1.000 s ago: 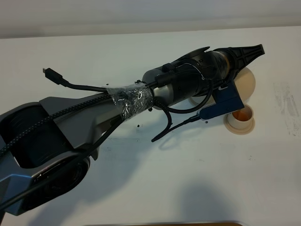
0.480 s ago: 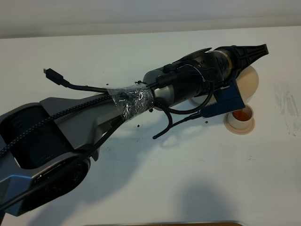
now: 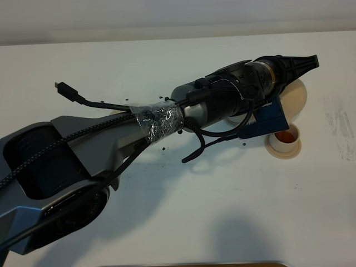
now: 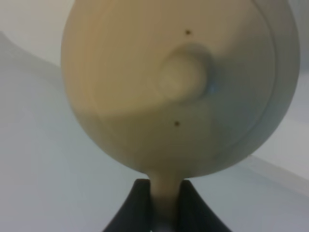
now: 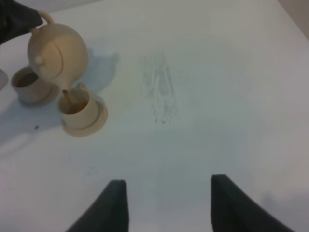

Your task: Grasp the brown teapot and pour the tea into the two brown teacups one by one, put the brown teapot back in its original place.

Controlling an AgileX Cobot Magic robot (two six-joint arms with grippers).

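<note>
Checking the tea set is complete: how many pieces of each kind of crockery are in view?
Teapot: 1
Teacups: 2
Cup saucers: 2
Total: 5

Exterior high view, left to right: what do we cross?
loose cable plug → clear tape wrap → filled teacup → scuff marks. The teapot is left out because it overlaps the cup.

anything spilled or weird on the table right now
Dark specks dot the table near the teapot, like stray tea leaves; two more sit on its body. A grey scuffed patch marks the table beside it. No puddle shows.
</note>
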